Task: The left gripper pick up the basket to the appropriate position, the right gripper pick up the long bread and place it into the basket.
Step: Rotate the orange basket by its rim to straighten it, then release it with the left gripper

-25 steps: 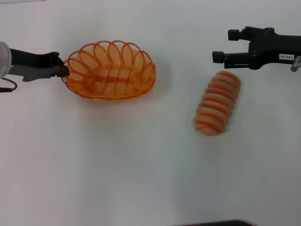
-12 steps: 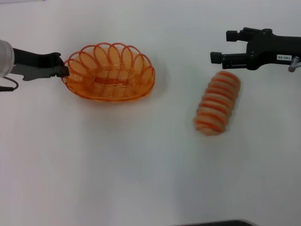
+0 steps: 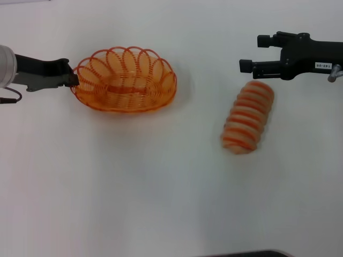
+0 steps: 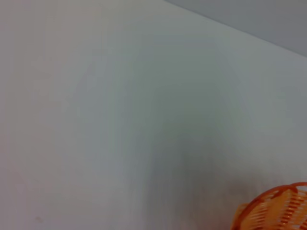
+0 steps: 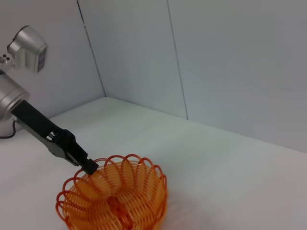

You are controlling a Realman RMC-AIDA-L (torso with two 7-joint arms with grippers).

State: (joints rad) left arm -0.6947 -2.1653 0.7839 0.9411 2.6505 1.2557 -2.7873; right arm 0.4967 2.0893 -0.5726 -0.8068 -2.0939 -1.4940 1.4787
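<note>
The white table carries everything, with the basket on the left half and the long bread lying well apart from it on the right, angled and untouched. The left gripper sits at the basket's left end, its fingers pinched narrow on a loop of the rim — the right wrist view shows the same black tip meeting the looped edge. The right gripper hangs just beyond the far end of the bread, fingers spread wide, holding nothing and not touching the loaf. The basket is gripped but, as far as I can judge, not yet set where it is wanted, and the bread step has not begun. The likely trouble lies in that thin wire hold: gripped at one end only, the basket could tilt or swing when moved, or the loop could slip from the fingers. The bread is rounded and ridged — a grasp taken off-centre could roll it or let it droop.
</note>
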